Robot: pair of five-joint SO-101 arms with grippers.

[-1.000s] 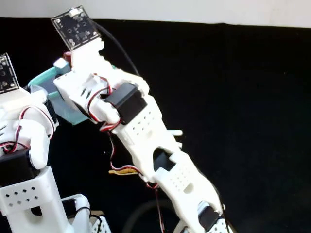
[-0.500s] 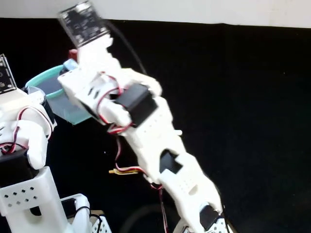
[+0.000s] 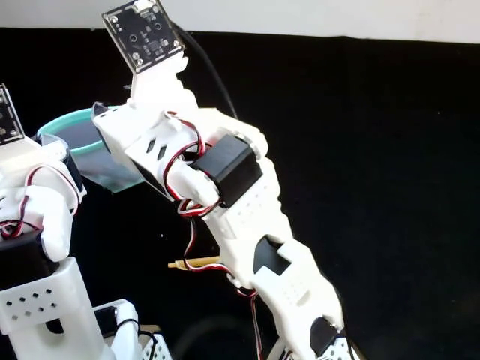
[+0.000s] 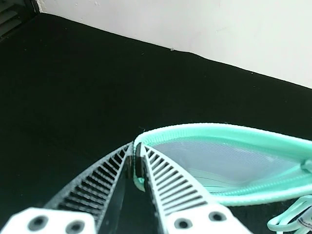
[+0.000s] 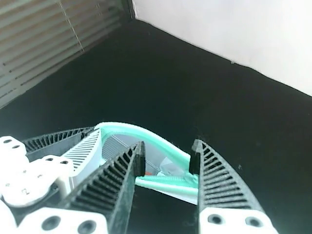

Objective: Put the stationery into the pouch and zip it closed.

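The mint-green pouch (image 4: pixel 214 161) has a see-through mesh side and is unzipped, its mouth held up off the black table. My left gripper (image 4: pixel 136 157) is shut on the end of its rim. In the right wrist view my right gripper (image 5: pixel 167 158) hangs open just over the pouch (image 5: pixel 146 141), with nothing between its fingers. Something small and red and white (image 5: pixel 158 170) lies inside the pouch. From above, the pouch (image 3: pixel 75 142) sits at the left, between the two arms. A thin tan pencil-like stick (image 3: pixel 196 262) lies on the table by the right arm.
The black table (image 3: pixel 375 187) stretches bare to the right of the arms. A white wall (image 3: pixel 337 15) borders its far edge. The pouch's cord loop (image 4: pixel 292 222) hangs at its zip end.
The right arm's wrist has risen and swung to the right above the pouch. A small red and light blue thing seen at its gripper earlier has gone out of sight. The left arm has kept still.
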